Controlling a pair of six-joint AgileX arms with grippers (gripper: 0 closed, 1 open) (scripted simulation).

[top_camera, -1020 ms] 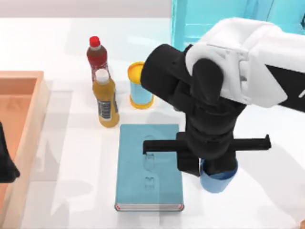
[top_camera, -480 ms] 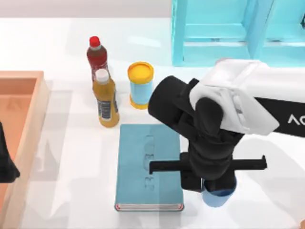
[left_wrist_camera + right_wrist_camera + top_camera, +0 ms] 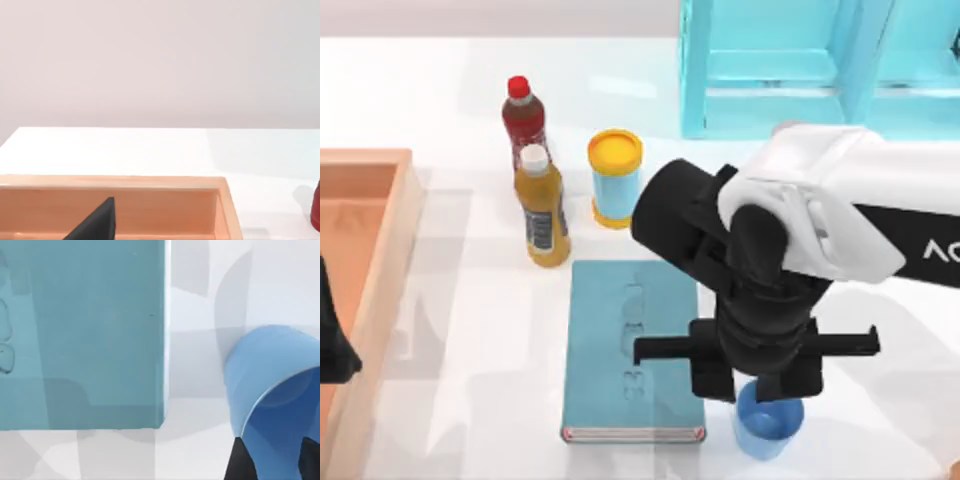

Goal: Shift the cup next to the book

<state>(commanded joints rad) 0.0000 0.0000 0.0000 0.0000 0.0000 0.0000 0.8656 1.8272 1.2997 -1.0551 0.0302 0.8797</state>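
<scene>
The cup (image 3: 763,426) stands upright on the tabletop (image 3: 460,400) near its front edge, just beside the right side of the book (image 3: 632,350), level with the book's front right corner. A narrow strip of bare tabletop separates the two; they are not touching. The book lies flat, cover up, its white page edge and reddish corners facing the front edge.

The right gripper (image 3: 760,385) hangs directly above the cup, its black body covering the cup's rear rim. In the right wrist view, the dark fingers (image 3: 242,462) reach down at the cup's (image 3: 272,390) rim, one outside the wall and one across the opening, with a gap between them; whether they press the wall cannot be told. In that view the book (image 3: 82,335) lies beside the cup with white tabletop between them.

Behind the book stand an orange bottle (image 3: 542,210), a red bottle (image 3: 523,115) and a blue canister (image 3: 615,178) with a yellow top. A light blue rack (image 3: 800,65) occupies the rear right corner.

The left gripper (image 3: 332,340) is parked at the left edge over a wooden tray (image 3: 395,250). The state of its fingers cannot be told. In the left wrist view, the tray's (image 3: 222,200) rim shows.
</scene>
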